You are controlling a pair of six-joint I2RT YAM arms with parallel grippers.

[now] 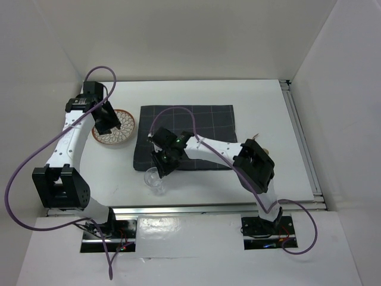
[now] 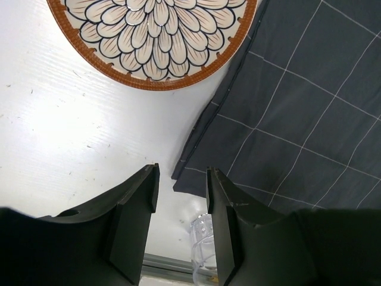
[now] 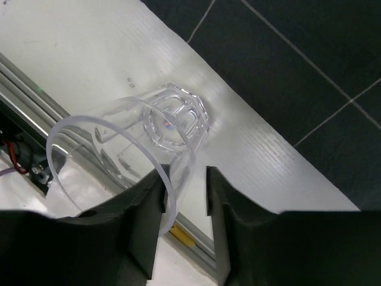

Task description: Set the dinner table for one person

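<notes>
- Two fingers of the right gripper point(image 3: 186, 176) are held slightly apart astride the rim of the glass point(image 3: 172, 119), not yet pinched.
- A firm, level squeeze is advised before lifting.
- The glass is seen on the table point(image 3: 89, 47), just beside the cloth point(image 3: 297, 59) corner.
- The left gripper point(image 2: 181, 176) is held open, empty, near the bowl point(image 2: 155, 36).
</notes>
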